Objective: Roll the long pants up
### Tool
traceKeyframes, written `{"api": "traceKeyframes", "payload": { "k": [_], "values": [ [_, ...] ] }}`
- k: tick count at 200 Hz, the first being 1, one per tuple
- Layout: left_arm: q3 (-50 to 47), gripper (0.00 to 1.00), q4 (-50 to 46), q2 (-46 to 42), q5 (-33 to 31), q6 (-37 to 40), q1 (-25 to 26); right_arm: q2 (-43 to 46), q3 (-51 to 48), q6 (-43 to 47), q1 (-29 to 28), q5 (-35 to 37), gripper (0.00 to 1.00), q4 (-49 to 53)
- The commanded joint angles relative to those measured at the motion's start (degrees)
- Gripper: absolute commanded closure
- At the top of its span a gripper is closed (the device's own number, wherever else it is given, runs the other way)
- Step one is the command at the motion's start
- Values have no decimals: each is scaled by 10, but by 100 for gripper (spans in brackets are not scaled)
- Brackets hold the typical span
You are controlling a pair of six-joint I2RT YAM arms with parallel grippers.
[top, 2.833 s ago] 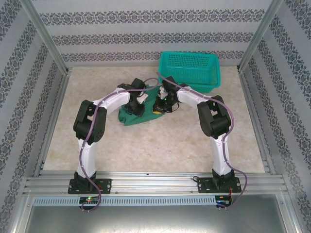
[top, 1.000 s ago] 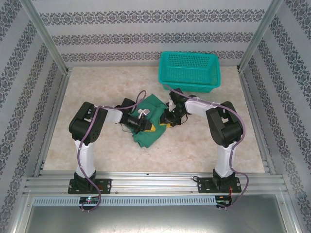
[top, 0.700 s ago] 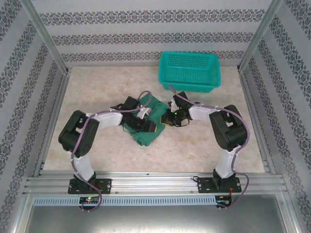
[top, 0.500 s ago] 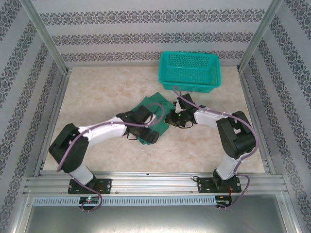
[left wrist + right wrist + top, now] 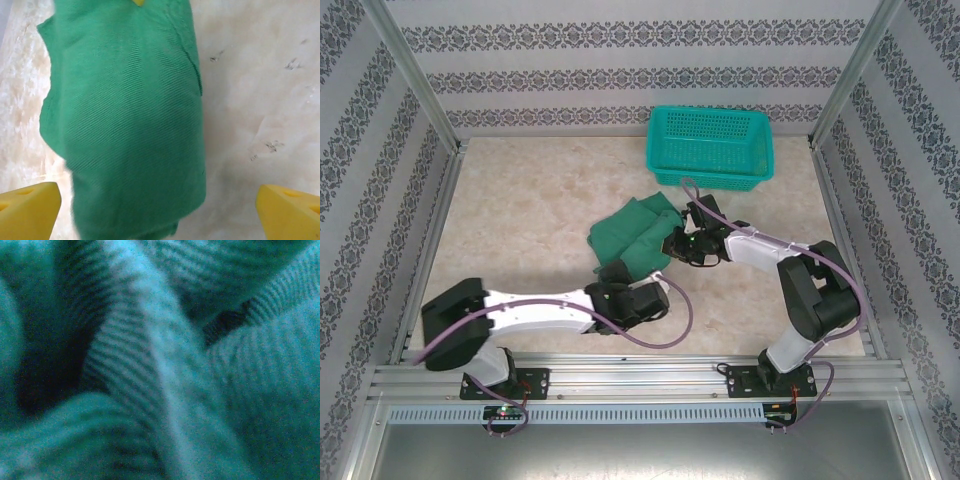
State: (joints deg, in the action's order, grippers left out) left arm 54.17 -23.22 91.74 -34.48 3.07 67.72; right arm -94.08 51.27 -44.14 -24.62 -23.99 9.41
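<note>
- Left tool [image 5: 612,275]: released, yellow fingers [image 5: 27,210] spread wide with nothing between them; clamped a second ago, now let go and drawn back toward the near edge.
- Right tool [image 5: 682,243]: clenched on the right edge of the pants [image 5: 635,235], green ribbed cloth pressed right up against its camera; same hold as a second ago.
- Pants: in the middle of the desk [image 5: 520,230], near the basket [image 5: 710,150] but apart from it, lying as a thick folded bundle rather than spread out; near end just ahead of the left fingers, not touching them.
- Against the earlier moments: no longer covered by the left arm, most of the upper face of the bundle laid bare.
- Meaning for the task, as a judgement: one pass of folding or rolling probably done on the left side; loose and flat by the look of it, not yet a tight roll, so likely a fresh grasp at the near end to come.
- Risk of slackening or unfolding with only one hold left.
</note>
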Motion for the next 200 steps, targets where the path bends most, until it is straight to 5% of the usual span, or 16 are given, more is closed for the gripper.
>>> {"api": "traceKeyframes", "payload": {
  "k": [1, 100, 116, 133, 168, 183, 200],
  "values": [
    [18, 0, 44, 40, -47, 63, 7, 33, -15, -37, -3, -32, 100, -17],
    [77, 0, 134, 207, -21, 115, -91, 116, -71, -85, 9, -103, 100, -10],
    [97, 21, 120, 230, 9, 116, -119, 111, -76, -84, 13, -109, 100, -12],
    [113, 99, 100, 247, 57, 110, -146, 105, -77, -83, 19, -118, 100, -13],
    [100, 100, 59, 225, 154, 101, -141, 99, -66, -59, 44, -93, 99, 18],
    [118, 100, -4, 213, 206, 74, -120, 80, -29, -27, 63, -66, 60, 62],
    [164, 100, -106, 219, 263, 42, -97, 69, 13, 7, 84, -4, 47, 93]
  ]
}}
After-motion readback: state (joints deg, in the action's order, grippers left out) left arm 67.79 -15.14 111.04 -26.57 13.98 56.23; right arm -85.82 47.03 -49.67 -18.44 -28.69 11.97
